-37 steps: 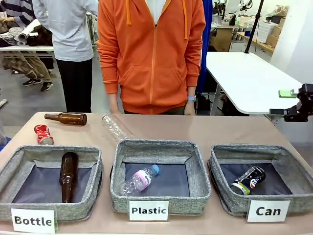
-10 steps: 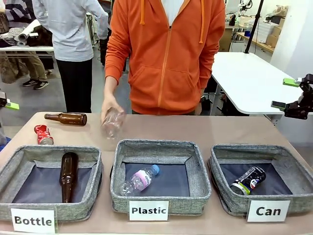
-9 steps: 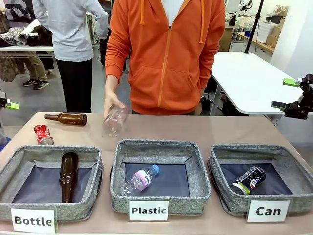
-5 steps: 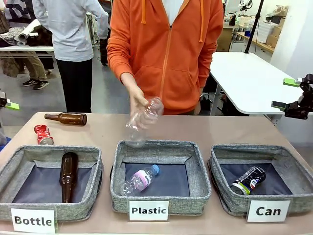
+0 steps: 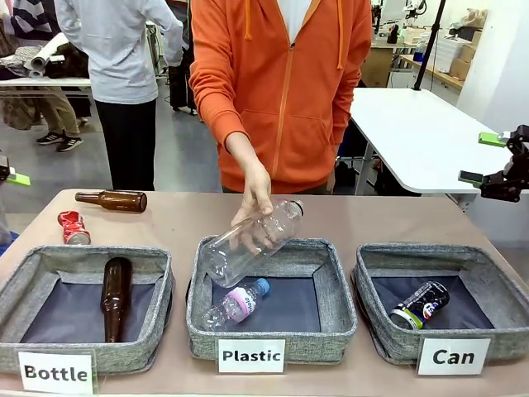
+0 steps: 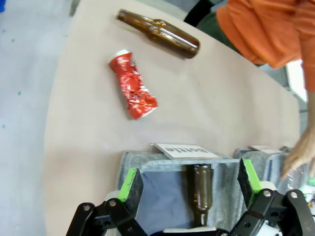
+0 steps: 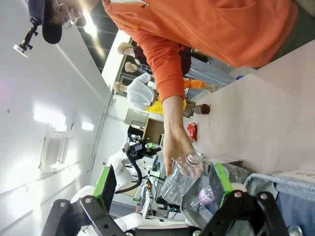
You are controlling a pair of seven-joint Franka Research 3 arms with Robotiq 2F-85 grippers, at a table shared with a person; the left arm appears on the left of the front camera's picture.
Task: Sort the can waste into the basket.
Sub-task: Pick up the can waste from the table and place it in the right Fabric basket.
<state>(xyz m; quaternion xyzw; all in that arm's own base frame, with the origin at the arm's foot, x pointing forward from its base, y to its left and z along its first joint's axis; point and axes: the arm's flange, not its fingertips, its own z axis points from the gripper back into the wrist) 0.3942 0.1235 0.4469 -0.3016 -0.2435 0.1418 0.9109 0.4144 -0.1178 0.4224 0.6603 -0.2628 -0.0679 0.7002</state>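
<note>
— Our left pincer (image 6: pixel 189 179) is spread wide with nothing between its pads, and our right pincer (image 7: pixel 163 186) gapes just as empty.
— And the cans?
— We see the red crushed can (image 5: pixel 73 227) lying on the table (image 5: pixel 372 219), just behind the Bottle basket (image 5: pixel 159 269). The black can (image 5: pixel 420 303) lies inside the Can basket (image 5: pixel 388 343).
— The person's hand (image 5: pixel 256 197) holds a clear bottle (image 5: pixel 248 242) tilted over the Plastic basket (image 5: pixel 339 298).

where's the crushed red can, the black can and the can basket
crushed red can (image 6: pixel 133 88), left wrist view, middle of its crumpled body
black can (image 5: pixel 421 303), front view, middle of its side
can basket (image 5: pixel 430 256), front view, far fabric wall
</note>
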